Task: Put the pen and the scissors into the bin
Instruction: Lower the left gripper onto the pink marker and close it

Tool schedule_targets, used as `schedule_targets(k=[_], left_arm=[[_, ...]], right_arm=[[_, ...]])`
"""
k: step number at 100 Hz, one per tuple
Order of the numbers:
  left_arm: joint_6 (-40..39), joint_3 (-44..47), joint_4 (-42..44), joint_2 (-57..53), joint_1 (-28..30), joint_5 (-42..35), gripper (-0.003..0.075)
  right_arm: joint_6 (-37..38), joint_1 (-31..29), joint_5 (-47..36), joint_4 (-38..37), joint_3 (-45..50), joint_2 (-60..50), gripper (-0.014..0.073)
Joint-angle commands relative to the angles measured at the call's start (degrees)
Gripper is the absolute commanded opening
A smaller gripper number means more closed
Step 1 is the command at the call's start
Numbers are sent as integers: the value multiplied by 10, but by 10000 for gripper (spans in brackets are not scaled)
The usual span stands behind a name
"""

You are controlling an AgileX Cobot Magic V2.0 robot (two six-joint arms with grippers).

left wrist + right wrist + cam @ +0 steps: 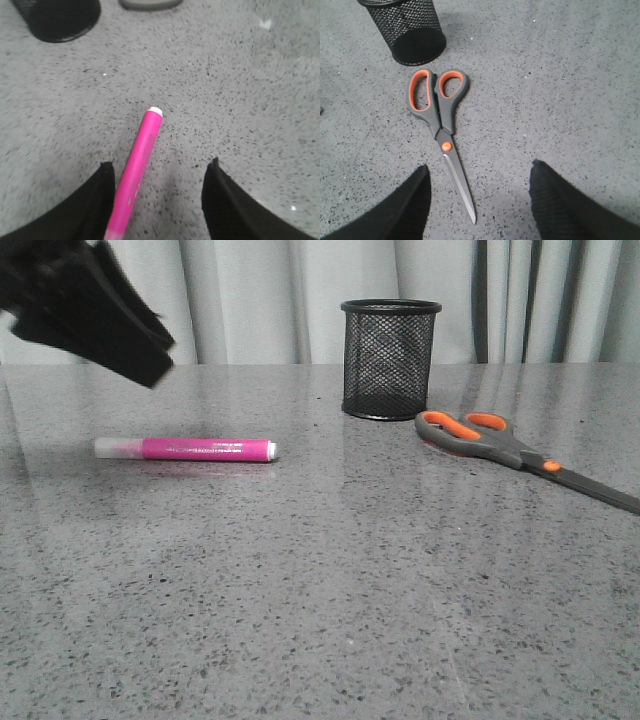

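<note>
Pen lies flat on the left half of the grey speckled worktop, crosswise to the robot, its translucent cap pointing left and its white end tip pointing right. Above it and farther left, the left gripper hangs in the air; in the left wrist view its two black fingers stand apart, and the pink barrel lies below, closer to one finger than the other, touching neither. The marker looks light, stiff and smooth, so it may roll or slip. By that judgement, a hold across the middle of the thick barrel would serve better than one on the cap.

Toward the far side, right of centre, stands the bin, an upright black wire-mesh pen cup with its mouth open and nothing seen inside it. It looks light enough to tip if knocked.

Just right of the cup and a little nearer lie the scissors, shut and flat, the orange-lined handles close beside the cup's base and the dark blades running off to the right. The right gripper hovers over the blade end with its fingers spread wide, gripping nothing. Being rigid, heavier and long, with slick thin blades, the scissors are likely best held near the orange pivot.
</note>
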Motion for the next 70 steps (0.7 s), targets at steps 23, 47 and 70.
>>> schedule_targets(k=[23,47,70], left_arm=[[13,-82,-7,74,-40,-5,356],[15,-91,10,103,-45,-11,356],[15,-91,17,113,-45,-12,339]], right_arm=[[-10,-4,-31,4,-20,2,392],[-10,-4,-30,4,-20,2,392],[-11,-4,-30,4,-20,2,392]])
